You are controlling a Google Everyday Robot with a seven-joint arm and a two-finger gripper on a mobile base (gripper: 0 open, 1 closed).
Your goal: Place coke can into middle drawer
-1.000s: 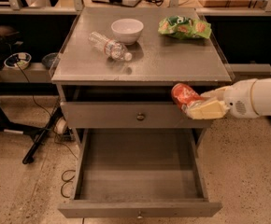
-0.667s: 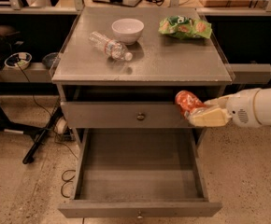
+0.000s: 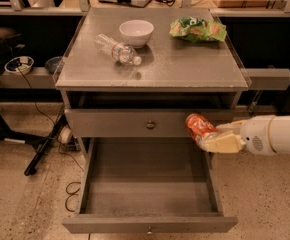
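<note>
Dim warm light, soft shadows; gripper (image 3: 208, 138) brightest, mid-right.

I have only the one camera, set high in front of the cabinet (image 3: 185, 69) and tilted down at it. It sits close enough that the cabinet fills the frame, down to the pulled-out middle drawer (image 3: 150, 223). The gripper (image 3: 211, 140) reaches in from the right edge, holding the coke can (image 3: 199, 126) above the drawer's right rear corner.

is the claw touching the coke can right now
Touching. The camera view shows the claw closed around the coke can, holding it in the air by the right rear corner of the open middle drawer.
</note>
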